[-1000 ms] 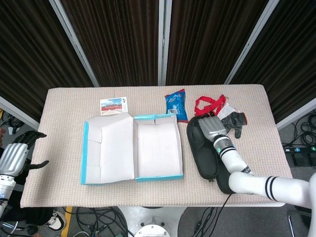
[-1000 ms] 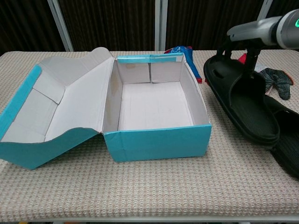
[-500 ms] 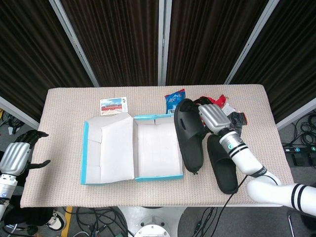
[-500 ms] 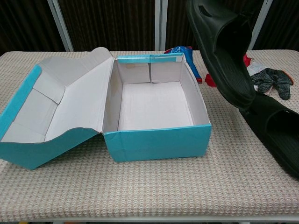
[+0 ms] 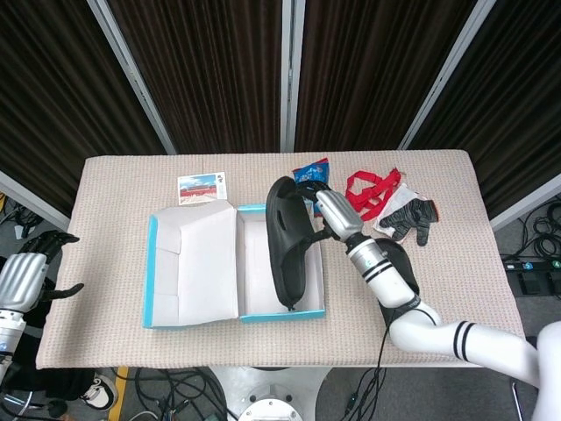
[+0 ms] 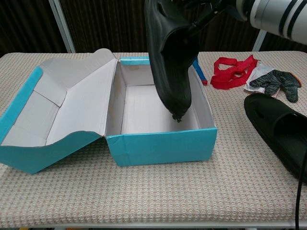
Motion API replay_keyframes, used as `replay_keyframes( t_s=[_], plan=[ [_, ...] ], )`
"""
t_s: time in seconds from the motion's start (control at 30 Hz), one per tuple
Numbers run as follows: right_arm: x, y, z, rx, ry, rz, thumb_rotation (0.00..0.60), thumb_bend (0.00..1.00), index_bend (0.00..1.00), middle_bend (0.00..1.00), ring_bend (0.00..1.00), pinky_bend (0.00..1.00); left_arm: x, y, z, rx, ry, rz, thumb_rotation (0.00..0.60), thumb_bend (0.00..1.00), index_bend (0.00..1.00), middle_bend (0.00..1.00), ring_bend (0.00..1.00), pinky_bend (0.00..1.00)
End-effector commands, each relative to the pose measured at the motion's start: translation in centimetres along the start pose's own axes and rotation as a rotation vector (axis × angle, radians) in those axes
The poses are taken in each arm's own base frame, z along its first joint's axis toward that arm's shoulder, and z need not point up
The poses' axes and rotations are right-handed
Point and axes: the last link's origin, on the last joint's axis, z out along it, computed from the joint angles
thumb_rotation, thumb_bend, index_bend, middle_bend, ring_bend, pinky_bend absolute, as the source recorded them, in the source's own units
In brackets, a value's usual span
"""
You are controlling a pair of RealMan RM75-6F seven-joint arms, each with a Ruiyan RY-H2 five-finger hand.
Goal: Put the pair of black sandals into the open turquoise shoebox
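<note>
**First sandal carried over the box, second one waiting on the desk**

Moved since a second ago: right hand (image 5: 333, 213) has lifted one black sandal (image 5: 289, 250) off the right side of the desk (image 5: 114, 175) and swung it left, so it now hangs over the open turquoise shoebox (image 5: 282, 311). Sandal is held by its upper end, tilted steeply, lower tip still above the box near the front wall in the chest view. Likely held nose-down like this so it clears the right wall and slides in lengthwise. Fingers wrapped on the sandal's top edge, forearm reaching in from the desk's right front, wrist angled toward the box.

Second sandal (image 6: 280, 129) lies flat near the right front edge of the desk, partly hidden under the right arm in the head view. Not yet touched.

Left hand (image 5: 26, 272) hangs off the left edge of the desk, well apart from the box, fingers apart, holding nothing.

Box lid (image 5: 193, 263) folded out flat to the left. Near the back edge: red strap (image 5: 372, 187), grey gloves (image 5: 410, 215), blue snack packet (image 5: 308, 175), photo card (image 5: 202, 187)
</note>
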Motion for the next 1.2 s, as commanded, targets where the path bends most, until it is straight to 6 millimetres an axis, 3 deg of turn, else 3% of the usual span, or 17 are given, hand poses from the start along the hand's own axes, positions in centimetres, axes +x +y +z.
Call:
replay_keyframes(
  t_s=[0.03, 0.2, 0.6, 1.2],
  plan=[
    [-2.4, 0.0, 1.8, 0.026, 0.045, 0.096, 0.600, 0.05, 0.55, 0.48, 0.15, 0.13, 0.0, -0.1, 0.0, 0.001, 0.000, -0.002, 0.600, 0.12, 0.24, 0.21, 0.12, 0.20],
    [-4.9, 0.2, 3.0, 0.046, 0.065, 0.174, 0.600, 0.05, 0.55, 0.48, 0.15, 0.14, 0.0, -0.5, 0.0, 0.009, -0.001, -0.004, 0.600, 0.12, 0.24, 0.21, 0.12, 0.20],
    [-7.8, 0.0, 3.8, 0.041, 0.028, 0.283, 0.600, 0.04, 0.55, 0.48, 0.15, 0.16, -0.1, -1.2, -0.1, 0.021, -0.004, -0.014, 0.600, 0.12, 0.24, 0.21, 0.12, 0.20],
    [-9.9, 1.9, 3.5, -0.059, -0.061, 0.384, 0.600, 0.04, 0.55, 0.48, 0.16, 0.21, -0.4, -1.4, -0.2, 0.023, -0.009, -0.016, 0.600, 0.12, 0.24, 0.21, 0.12, 0.20]
  ],
)
